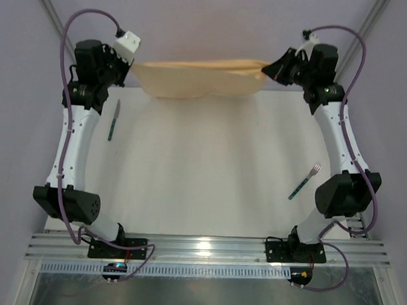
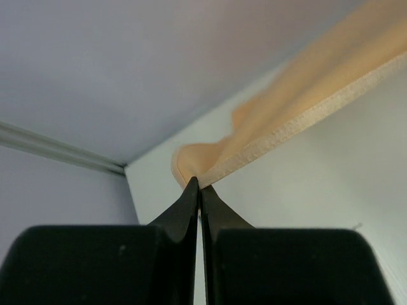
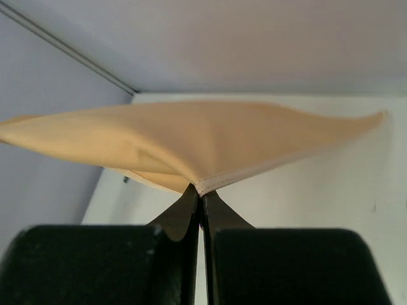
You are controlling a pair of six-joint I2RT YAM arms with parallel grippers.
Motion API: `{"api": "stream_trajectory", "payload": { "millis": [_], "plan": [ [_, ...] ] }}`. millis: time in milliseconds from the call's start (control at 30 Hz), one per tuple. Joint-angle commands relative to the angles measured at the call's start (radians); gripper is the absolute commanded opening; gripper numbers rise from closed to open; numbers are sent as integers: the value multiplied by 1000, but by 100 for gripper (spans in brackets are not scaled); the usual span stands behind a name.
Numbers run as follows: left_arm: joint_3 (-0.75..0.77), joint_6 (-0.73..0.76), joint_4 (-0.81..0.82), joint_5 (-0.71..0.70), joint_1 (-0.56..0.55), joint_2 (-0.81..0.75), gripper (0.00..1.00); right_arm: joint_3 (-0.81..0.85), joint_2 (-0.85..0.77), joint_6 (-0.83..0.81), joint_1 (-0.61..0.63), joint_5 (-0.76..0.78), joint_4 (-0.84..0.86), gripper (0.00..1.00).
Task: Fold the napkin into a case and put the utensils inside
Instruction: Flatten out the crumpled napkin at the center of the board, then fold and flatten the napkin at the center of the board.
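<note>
The peach-orange napkin (image 1: 199,77) hangs stretched between both grippers at the far edge of the table, sagging in the middle. My left gripper (image 1: 134,64) is shut on its left corner; in the left wrist view the cloth (image 2: 299,95) runs up and right from the pinched tips (image 2: 200,185). My right gripper (image 1: 268,66) is shut on the right corner; the right wrist view shows the cloth (image 3: 191,136) spread wide above the tips (image 3: 201,192). The knife (image 1: 113,120) lies by the left arm. The fork (image 1: 305,181) lies by the right arm. No case shows.
The white table (image 1: 203,166) spans the middle between the arms. Lilac walls (image 1: 208,19) close in the back and sides. A metal rail (image 1: 207,248) runs along the near edge by the arm bases.
</note>
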Motion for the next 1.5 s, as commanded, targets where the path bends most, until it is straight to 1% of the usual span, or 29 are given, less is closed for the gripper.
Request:
{"api": "stream_trajectory", "payload": {
  "millis": [0, 33, 67, 100, 133, 200, 233, 300, 333, 433, 500, 533, 667, 733, 767, 833, 900, 933, 1000, 1033, 1100, 1133, 1167, 1233, 1267, 1300, 1333, 1400, 1467],
  "plan": [
    [-324, 146, -34, 122, 16, -203, 0, -305, -223, -163, 2, 46, -41, 4],
    [-402, 186, -72, 133, 17, -242, 0, -486, -269, -187, 14, 62, -45, 4],
    [-473, 224, -100, 139, 17, -277, 0, -572, -318, -193, 20, 69, -45, 4],
    [-596, 275, -127, 144, 17, -310, 0, -668, -367, -197, 29, 91, -40, 4],
    [-648, 300, -202, 167, 17, -365, 0, -840, -462, -192, 51, 108, -29, 4],
    [-763, 356, -300, 184, 17, -410, 0, -993, -545, -169, 72, 131, -19, 4],
    [-798, 367, -375, 190, 17, -452, 0, -1120, -608, -134, 86, 138, -15, 4],
    [-866, 378, -423, 184, 17, -494, 0, -1226, -657, -105, 101, 131, -8, 4],
    [-928, 384, -439, 181, 17, -534, 0, -1306, -676, -89, 107, 132, -6, 4],
    [-1037, 404, -511, 173, 17, -583, 0, -1404, -728, -31, 137, 135, -20, 4],
    [-1087, 421, -563, 167, 17, -600, 0, -1431, -762, 6, 161, 144, -40, 4],
    [-1132, 427, -574, 162, 17, -609, 0, -1448, -770, 17, 169, 154, -67, 4],
    [-1212, 429, -615, 159, 17, -661, 0, -1477, -822, 49, 187, 183, -146, 4],
    [-1211, 418, -663, 161, 17, -672, 0, -1477, -858, 53, 190, 187, -204, 4],
    [-1185, 401, -715, 176, 16, -684, 0, -1477, -898, 64, 193, 172, -225, 4],
    [-1162, 387, -715, 172, 17, -690, 0, -1466, -912, 81, 193, 155, -233, 4],
    [-1130, 337, -675, 164, 17, -686, 0, -1440, -908, 81, 195, 167, -239, 4],
    [-1121, 315, -593, 158, 16, -665, 0, -1402, -879, 81, 193, 177, -227, 4],
    [-1089, 245, -495, 153, 17, -625, 0, -1367, -821, 81, 193, 195, -197, 4],
    [-1073, 219, -402, 158, 17, -565, 0, -1331, -743, 81, 189, 203, -174, 4],
    [-1014, 148, -329, 178, 16, -493, 0, -1288, -666, 81, 177, 214, -126, 4],
    [-992, 127, -268, 202, 16, -420, 0, -1279, -603, 86, 149, 214, -102, 4],
    [-974, 105, -238, 214, 14, -386, 0, -1270, -577, 92, 132, 212, -74, 4],
    [-920, 50, -175, 216, 12, -286, 0, -1235, -526, 107, 103, 206, -10, 4],
    [-900, 39, -124, 208, 9, -254, 0, -1218, -473, 115, 86, 198, 9, 4],
    [-877, 30, -103, 201, 2, -221, 0, -1177, -446, 116, 83, 195, 20, 4],
    [-830, 16, -86, 176, -3, -156, 0, -1158, -419, 116, 80, 197, 20, 4],
    [-785, 10, -56, 167, -24, -100, 0, -1114, -353, 109, 69, 201, 15, 4],
    [-739, 16, -39, 147, -40, -34, 0, -1101, -311, 107, 52, 209, 18, 4]
  ]
}}
